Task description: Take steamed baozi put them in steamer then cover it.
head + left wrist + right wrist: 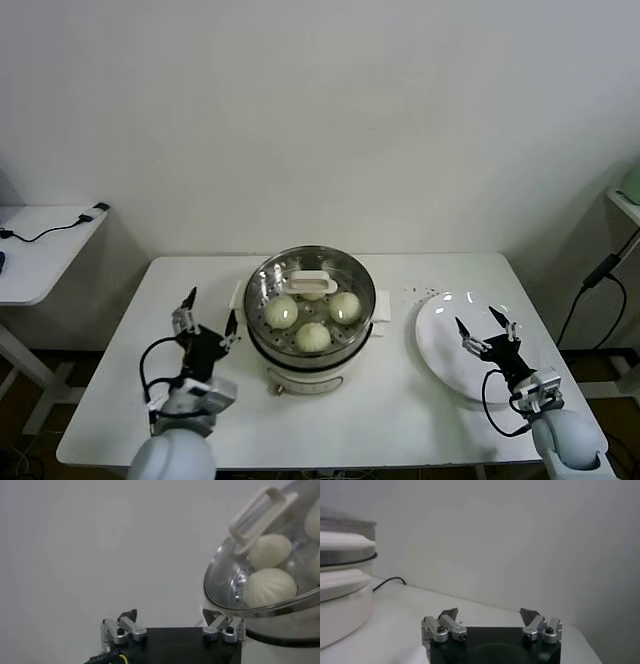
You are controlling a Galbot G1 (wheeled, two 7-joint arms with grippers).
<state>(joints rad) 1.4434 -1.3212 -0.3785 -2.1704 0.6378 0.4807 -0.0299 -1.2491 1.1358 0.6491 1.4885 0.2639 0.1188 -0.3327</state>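
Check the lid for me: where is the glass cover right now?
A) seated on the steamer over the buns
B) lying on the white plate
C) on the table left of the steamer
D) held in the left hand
A: the cover sits on the steamer with the baozi visible beneath the glass, and both hands are open and empty.

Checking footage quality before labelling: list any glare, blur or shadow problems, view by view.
Head view: glare patches on the lid and the plate, buns still readable through the glass, soft shadow under the steamer. Left wrist view: lid handle and buns close and soft-focused, the left end effector sharper. Right wrist view: steamer base blurred at the edge, the right end effector crisp.
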